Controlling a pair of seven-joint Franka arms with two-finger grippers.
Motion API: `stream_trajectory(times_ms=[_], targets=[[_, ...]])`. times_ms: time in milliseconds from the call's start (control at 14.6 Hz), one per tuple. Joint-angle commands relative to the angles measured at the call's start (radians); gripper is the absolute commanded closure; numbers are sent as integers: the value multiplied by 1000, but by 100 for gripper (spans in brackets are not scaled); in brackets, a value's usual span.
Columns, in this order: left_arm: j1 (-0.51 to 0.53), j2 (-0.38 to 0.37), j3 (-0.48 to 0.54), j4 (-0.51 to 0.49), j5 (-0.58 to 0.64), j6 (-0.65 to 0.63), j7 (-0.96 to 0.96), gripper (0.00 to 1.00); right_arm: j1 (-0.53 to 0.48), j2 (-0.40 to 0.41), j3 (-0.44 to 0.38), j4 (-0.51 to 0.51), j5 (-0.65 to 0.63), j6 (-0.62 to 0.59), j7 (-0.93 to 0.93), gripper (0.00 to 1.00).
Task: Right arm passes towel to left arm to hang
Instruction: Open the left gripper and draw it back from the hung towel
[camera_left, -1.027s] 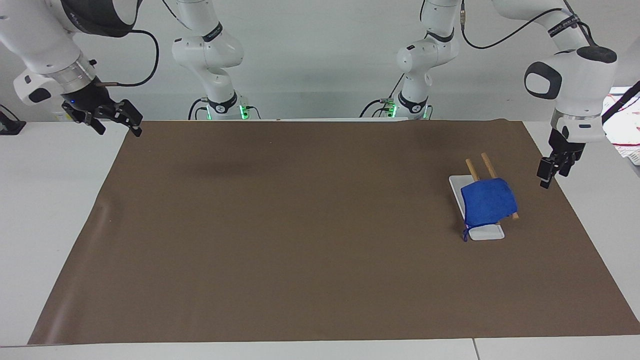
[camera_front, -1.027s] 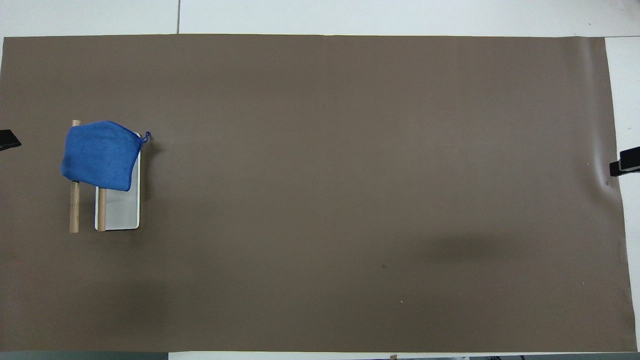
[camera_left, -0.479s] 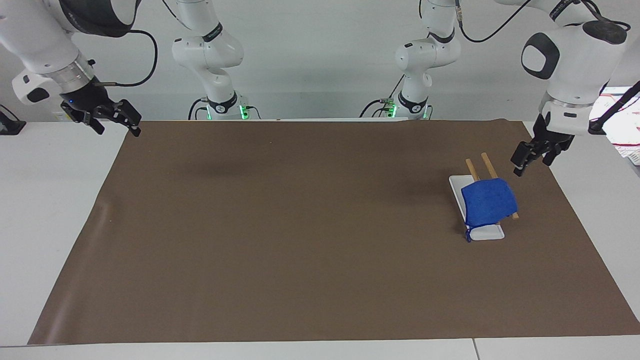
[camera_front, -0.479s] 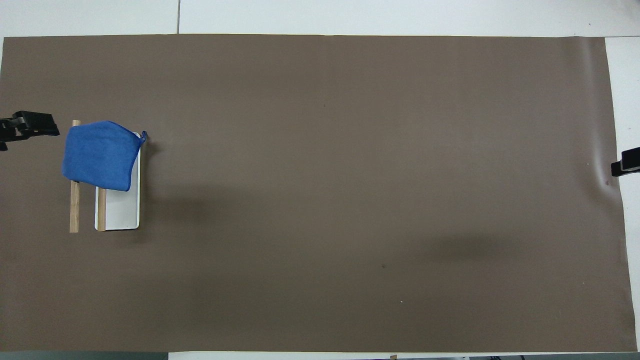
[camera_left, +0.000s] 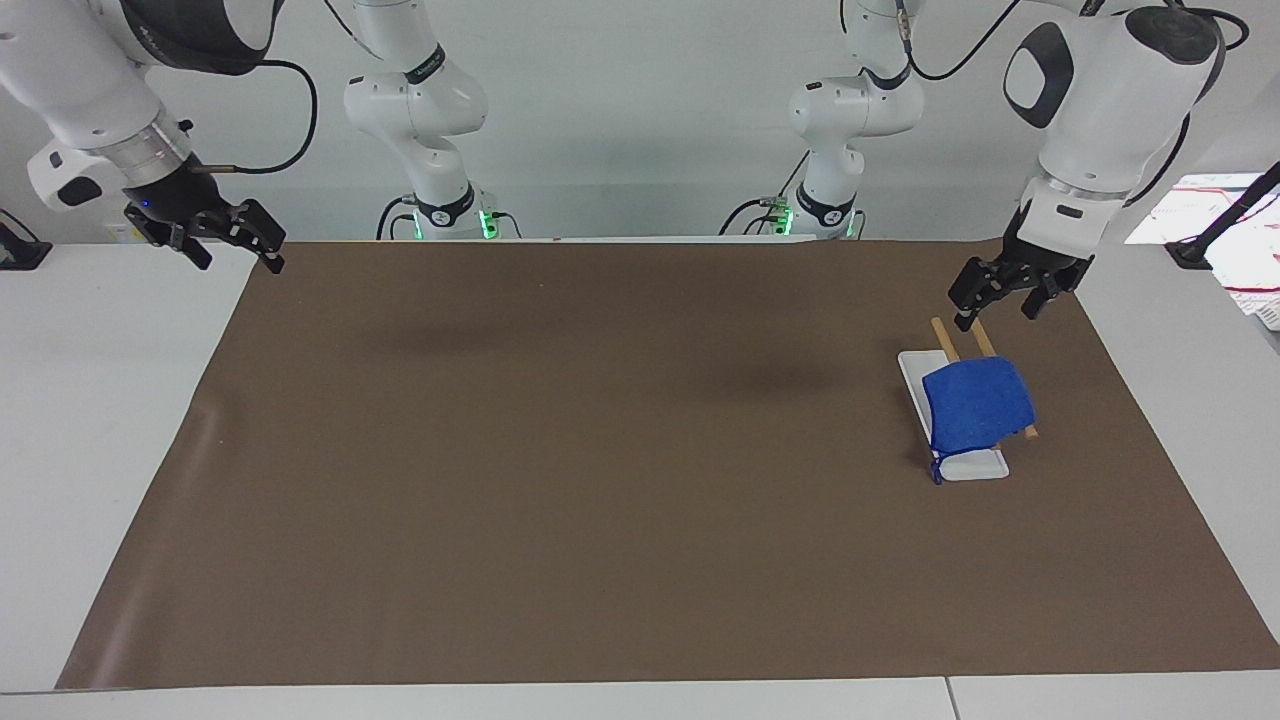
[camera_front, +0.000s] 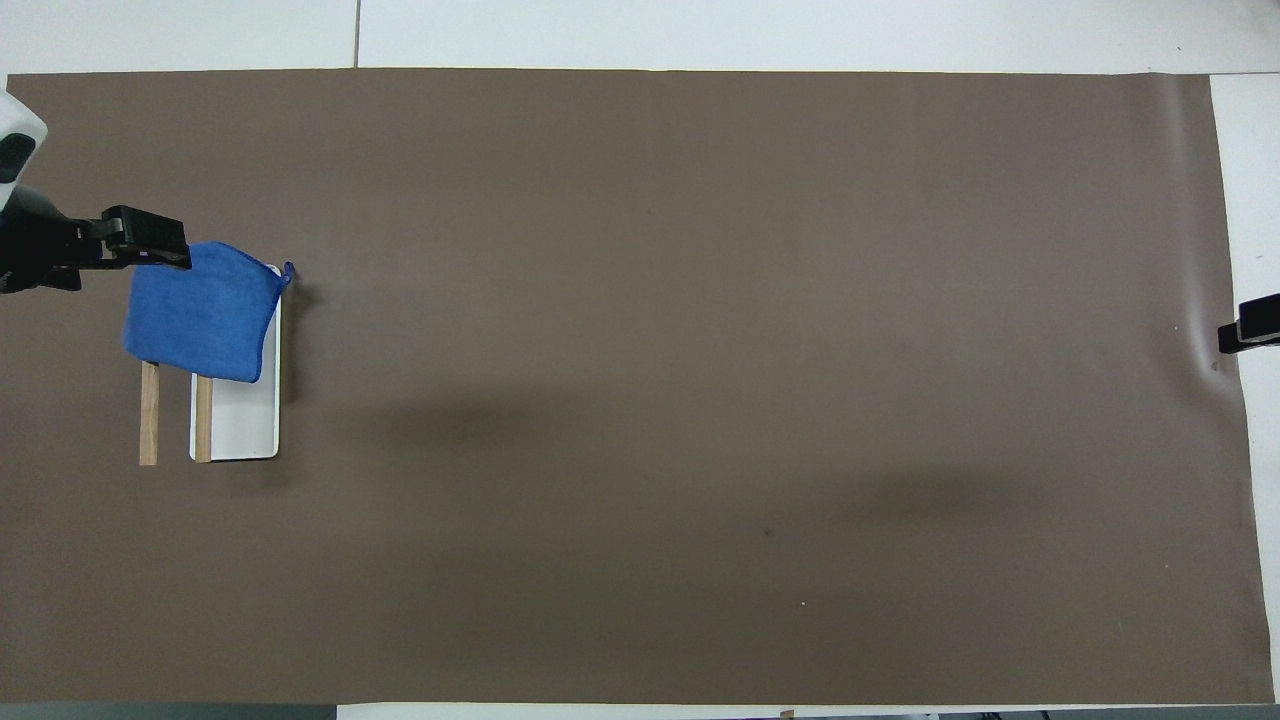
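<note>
Comparing the facing view against a second ago, the left pincer (camera_left: 1000, 297) has travelled from the counter's edge inward and now hangs high over the towel's end farthest from the robots. Its jaws stand wide apart and hold nothing; it touches neither rails nor cloth. The right pincer (camera_left: 218, 240) waits unchanged above the edge of the brown mat (camera_left: 600, 480) at the right arm's end, jaws also spread and empty. The towel (camera_left: 977, 407) has not moved: it lies draped over the rails above the white base (camera_left: 975, 466), at the left arm's end of the counter, its corner loop (camera_left: 934, 470) dangling at the end farthest from the robots.

In the overhead view, the left pincer (camera_front: 140, 240) has advanced and now overlaps the towel's (camera_front: 200, 312) corner farthest from the robots. The towel's long axis runs slantwise across the rails (camera_front: 149, 412), loop (camera_front: 289, 272) pointing toward the mat's (camera_front: 700, 400) middle. Of the right pincer (camera_front: 1250, 330) only the tip shows, unchanged.
</note>
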Motion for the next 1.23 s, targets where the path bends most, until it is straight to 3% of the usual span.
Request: stream_trajectory(times_ms=[0, 205, 753, 1164], targets=[[-1, 54, 10, 105, -22, -110, 16, 0, 2, -19, -3, -23, 11, 7, 10, 0], [6, 53, 11, 129, -53, -156, 21, 0, 2, -19, -3, -23, 11, 7, 10, 0], [-5, -120, 14, -113, -41, -100, 21, 0, 2, -19, -3, -23, 11, 7, 10, 0], [-5, -93, 10, -67, -2, -63, 22, 0, 2, -18, -3, -23, 11, 7, 10, 0]])
